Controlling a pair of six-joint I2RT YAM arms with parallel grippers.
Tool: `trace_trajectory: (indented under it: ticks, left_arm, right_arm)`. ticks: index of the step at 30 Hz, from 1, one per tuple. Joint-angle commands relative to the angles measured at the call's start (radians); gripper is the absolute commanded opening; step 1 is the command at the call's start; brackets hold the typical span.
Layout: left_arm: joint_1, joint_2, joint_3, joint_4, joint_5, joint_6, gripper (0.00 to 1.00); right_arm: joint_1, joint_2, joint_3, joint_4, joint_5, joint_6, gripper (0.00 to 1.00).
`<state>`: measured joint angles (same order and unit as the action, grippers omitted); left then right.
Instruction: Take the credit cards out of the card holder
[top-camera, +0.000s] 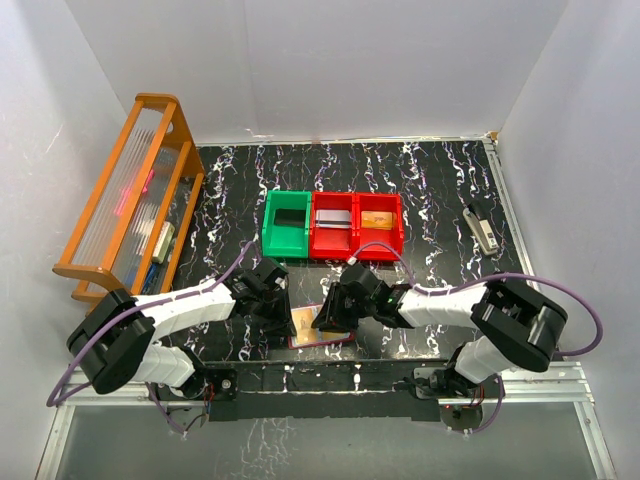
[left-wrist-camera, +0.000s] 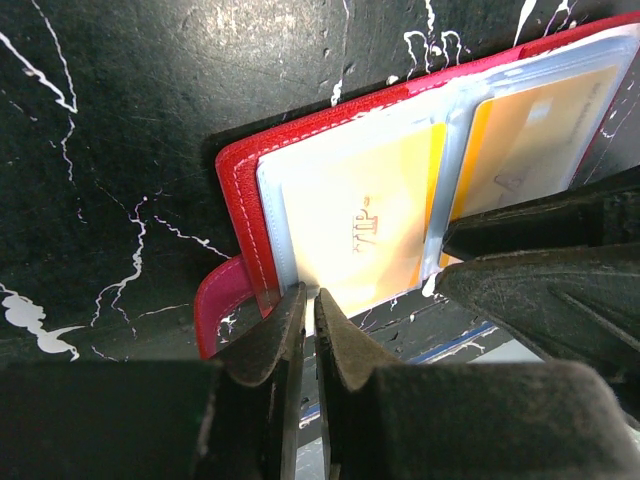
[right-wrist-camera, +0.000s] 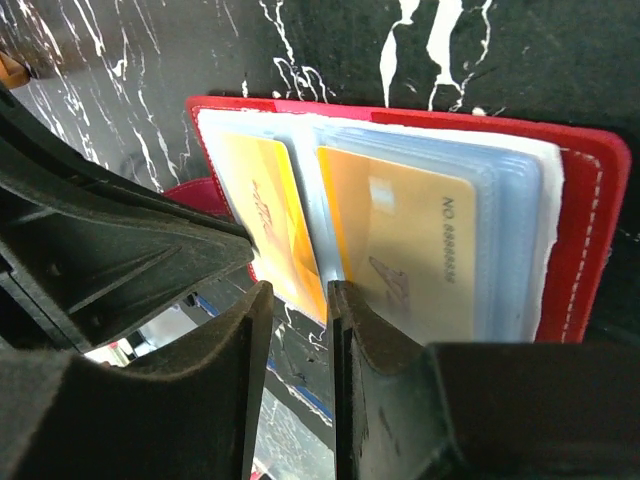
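Red card holder lies open; left arm and right arm reach low inward, left tool pressed together, right tool slightly apart.

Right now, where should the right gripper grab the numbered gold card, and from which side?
Probably its inner edge, by the fold, coming from the middle of the holder. The numbered gold card lies flat in a clear sleeve of the open card holder, so that bare edge seems the only pinch.
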<state>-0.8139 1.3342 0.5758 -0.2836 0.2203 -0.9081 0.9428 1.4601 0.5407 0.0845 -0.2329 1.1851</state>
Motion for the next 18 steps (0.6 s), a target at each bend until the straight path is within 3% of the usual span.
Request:
trace_trajectory:
  ticks: [1, 10, 18]
  left_arm:
    - [-0.006, 0.029, -0.010, -0.052, -0.041, 0.023, 0.08]
    - [-0.007, 0.057, -0.001, -0.036, -0.030, 0.025, 0.08]
    - [-0.007, 0.059, -0.001, -0.038, -0.024, 0.031, 0.07]
  right_arm:
    - [0.005, 0.018, 0.033, -0.029, 0.019, 0.011, 0.28]
    - [0.013, 0.095, 0.047, 0.039, -0.044, 0.007, 0.26]
    - [0.012, 0.057, -0.017, 0.271, -0.114, 0.060, 0.11]
